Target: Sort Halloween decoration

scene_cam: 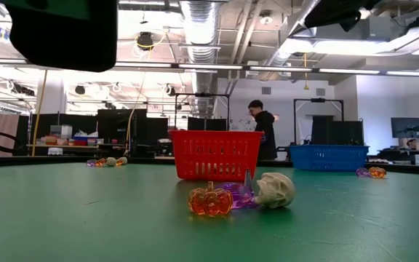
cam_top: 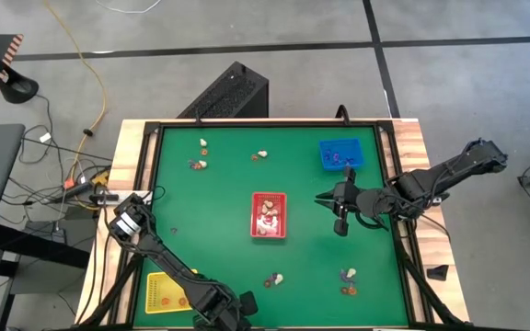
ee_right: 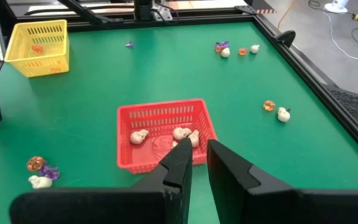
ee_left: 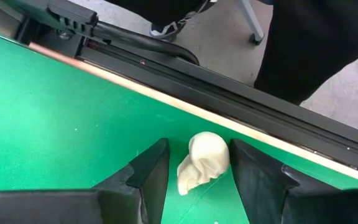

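Note:
My left gripper (ee_left: 199, 144) is open low over the table's near edge, hidden under its own arm (cam_top: 217, 305) in the high view. A small white skull (ee_left: 202, 162) lies on the green mat between its fingers. My right gripper (ee_right: 199, 144) (cam_top: 339, 223) hangs between the red tray (cam_top: 268, 214) and the blue tray (cam_top: 340, 154), open by a narrow gap and holding nothing. White skulls (ee_right: 185, 134) lie in the red tray. Loose trinkets sit in small groups on the mat: (cam_top: 198, 164), (cam_top: 260, 154), (cam_top: 274, 279), (cam_top: 349, 283). My left gripper has one finger on each side of the white skull (ee_left: 194, 177), which rests on the mat. I cannot tell whether either finger touches it.
The yellow tray (cam_top: 166, 292) sits at the near left corner with an orange piece inside. An orange pumpkin (scene_cam: 211, 200), a purple piece (scene_cam: 238, 195) and a skull (scene_cam: 275, 189) lie close together near the front. A black rail (ee_left: 229, 93) borders the near edge. A person (scene_cam: 262, 127) stands in the room behind.

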`<state>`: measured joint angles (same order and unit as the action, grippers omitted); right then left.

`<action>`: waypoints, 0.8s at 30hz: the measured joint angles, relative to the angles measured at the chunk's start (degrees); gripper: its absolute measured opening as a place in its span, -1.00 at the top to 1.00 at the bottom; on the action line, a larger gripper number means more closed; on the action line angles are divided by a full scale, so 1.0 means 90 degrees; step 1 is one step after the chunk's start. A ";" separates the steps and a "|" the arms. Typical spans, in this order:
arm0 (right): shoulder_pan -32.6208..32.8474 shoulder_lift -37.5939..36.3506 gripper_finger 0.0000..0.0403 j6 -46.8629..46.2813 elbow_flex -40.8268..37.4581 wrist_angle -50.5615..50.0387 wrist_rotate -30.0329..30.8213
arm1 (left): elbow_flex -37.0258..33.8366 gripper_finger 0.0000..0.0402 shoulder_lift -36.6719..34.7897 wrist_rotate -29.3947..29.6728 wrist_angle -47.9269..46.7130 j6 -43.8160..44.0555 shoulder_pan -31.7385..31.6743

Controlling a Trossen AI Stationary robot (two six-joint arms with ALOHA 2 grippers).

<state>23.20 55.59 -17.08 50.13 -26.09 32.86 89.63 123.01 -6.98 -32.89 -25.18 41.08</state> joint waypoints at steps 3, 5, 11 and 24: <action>0.0000 0.0000 0.60 0.0000 0.0000 0.0001 0.0000 | -0.0003 0.25 -0.0009 0.0029 -0.0039 0.0008 0.0000; 0.0000 0.0000 0.60 0.0000 0.0000 -0.0002 0.0000 | -0.0003 0.30 -0.0011 0.0031 -0.0040 0.0030 0.0000; 0.0000 0.0000 0.60 0.0001 0.0000 0.0000 0.0001 | -0.0003 0.45 -0.0014 0.0037 -0.0033 0.0053 0.0000; 0.0000 0.0000 0.60 0.0000 0.0000 -0.0002 0.0000 | -0.0008 0.46 -0.0146 0.0027 0.0007 0.0100 -0.0012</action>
<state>23.20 55.59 -17.08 50.13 -26.11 32.86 89.56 121.70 -6.74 -32.83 -24.27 40.97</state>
